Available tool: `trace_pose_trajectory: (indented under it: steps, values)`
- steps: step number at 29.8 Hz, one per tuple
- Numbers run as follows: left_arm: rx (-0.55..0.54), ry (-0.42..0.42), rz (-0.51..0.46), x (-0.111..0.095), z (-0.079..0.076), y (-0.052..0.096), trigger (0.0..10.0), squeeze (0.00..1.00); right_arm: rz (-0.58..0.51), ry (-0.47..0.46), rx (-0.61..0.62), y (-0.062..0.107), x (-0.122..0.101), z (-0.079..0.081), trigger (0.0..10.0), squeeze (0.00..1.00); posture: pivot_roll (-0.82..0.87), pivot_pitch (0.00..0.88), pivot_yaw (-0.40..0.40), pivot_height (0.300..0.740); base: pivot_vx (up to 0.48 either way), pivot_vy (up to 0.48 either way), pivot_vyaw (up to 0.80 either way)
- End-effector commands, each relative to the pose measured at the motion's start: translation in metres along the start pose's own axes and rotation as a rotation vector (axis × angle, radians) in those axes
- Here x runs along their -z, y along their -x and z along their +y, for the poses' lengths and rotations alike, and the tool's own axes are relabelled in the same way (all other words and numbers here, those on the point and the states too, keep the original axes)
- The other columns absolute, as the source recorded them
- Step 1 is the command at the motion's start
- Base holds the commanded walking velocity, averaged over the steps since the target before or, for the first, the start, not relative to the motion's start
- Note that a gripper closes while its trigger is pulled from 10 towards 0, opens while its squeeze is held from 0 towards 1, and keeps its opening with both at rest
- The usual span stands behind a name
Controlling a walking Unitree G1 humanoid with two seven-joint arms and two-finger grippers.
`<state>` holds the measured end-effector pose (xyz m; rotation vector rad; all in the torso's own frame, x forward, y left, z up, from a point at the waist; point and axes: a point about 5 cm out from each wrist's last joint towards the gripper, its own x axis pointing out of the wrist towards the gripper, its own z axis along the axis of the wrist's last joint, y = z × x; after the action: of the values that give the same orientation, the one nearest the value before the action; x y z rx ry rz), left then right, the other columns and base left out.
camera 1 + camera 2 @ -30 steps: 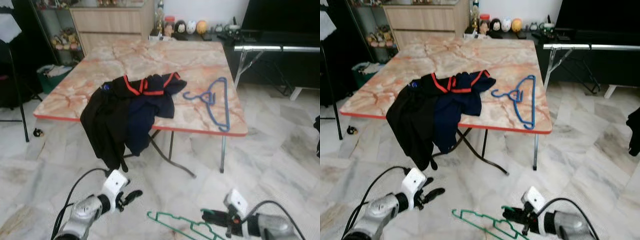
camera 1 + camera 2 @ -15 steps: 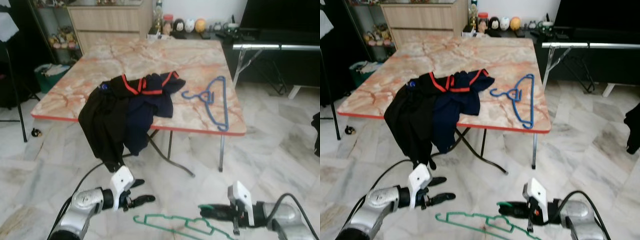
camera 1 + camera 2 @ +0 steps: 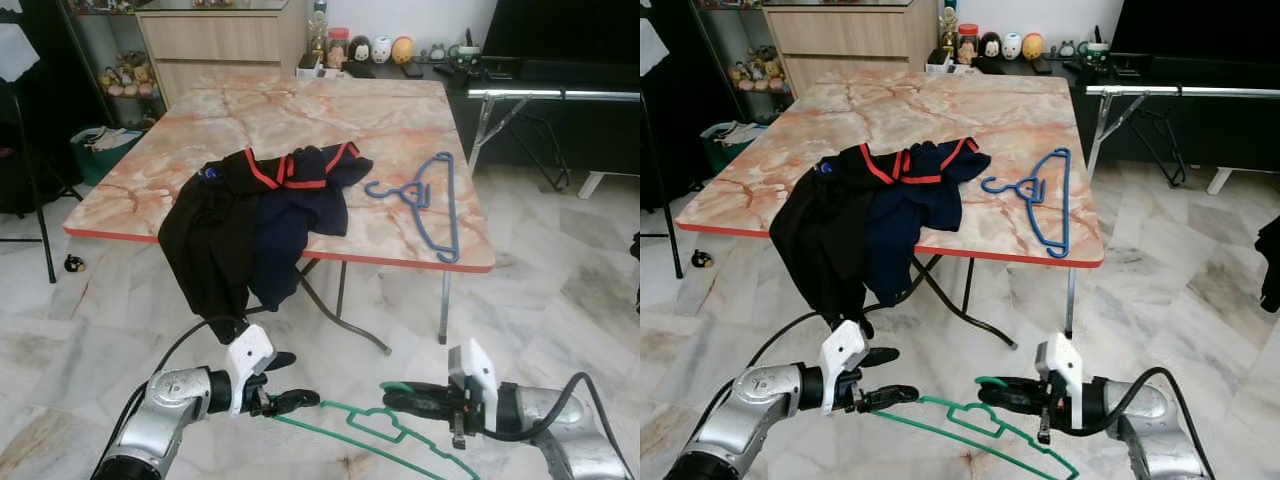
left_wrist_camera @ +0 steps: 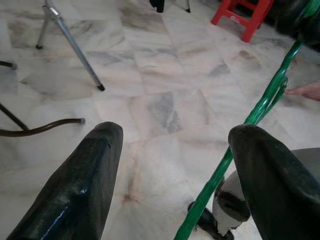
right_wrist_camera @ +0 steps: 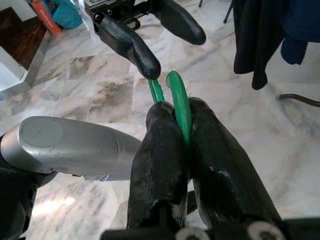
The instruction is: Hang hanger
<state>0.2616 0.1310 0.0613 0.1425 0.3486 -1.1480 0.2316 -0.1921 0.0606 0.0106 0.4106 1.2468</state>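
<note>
A green wire hanger [image 3: 372, 430] hangs low over the floor, held by its hook [image 5: 176, 90]. My right gripper [image 3: 396, 400] is shut on that hook, fingers pressed on both sides of the wire. My left gripper [image 3: 292, 380] is open at the hanger's other end. The green wire [image 4: 265, 100] runs between its fingers, close to one fingertip [image 4: 250, 145]. On the marble-patterned table [image 3: 400, 120] lie a blue hanger [image 3: 430, 200] and dark clothes with red trim [image 3: 250, 220] that drape over the front edge.
The folding table's metal legs [image 3: 340, 320] stand just ahead on the marble floor. A cabinet [image 3: 220, 40] and dark furniture line the back wall, with a metal rack [image 3: 520, 100] at right. A red stool [image 4: 245, 15] shows in the left wrist view.
The right gripper has lifted the green hanger and carried it forward. The left gripper has swung inward until its open fingers straddle the hanger's far end.
</note>
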Motion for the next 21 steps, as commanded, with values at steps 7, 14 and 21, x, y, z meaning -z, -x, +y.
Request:
trace_pose_trajectory:
  steps: [7,14,21]
  values:
    - [0.099,0.032,0.042,-0.001,-0.008,0.006,10.0,0.0,0.004,0.012,-0.011,-0.004,-0.006,0.002,10.0,0.0,0.07,0.013,0.004,0.74,0.0,0.0,0.0]
    - [0.1,0.036,0.067,0.001,-0.01,0.007,10.0,0.0,-0.059,0.034,-0.016,-0.01,-0.02,0.0,10.0,0.0,0.07,0.017,0.005,0.74,0.0,0.0,0.0]
    - [0.065,0.047,0.048,-0.002,-0.009,0.002,10.0,0.0,-0.09,0.054,-0.045,-0.013,-0.031,0.003,10.0,0.0,0.07,0.017,0.005,0.74,0.0,0.0,0.0]
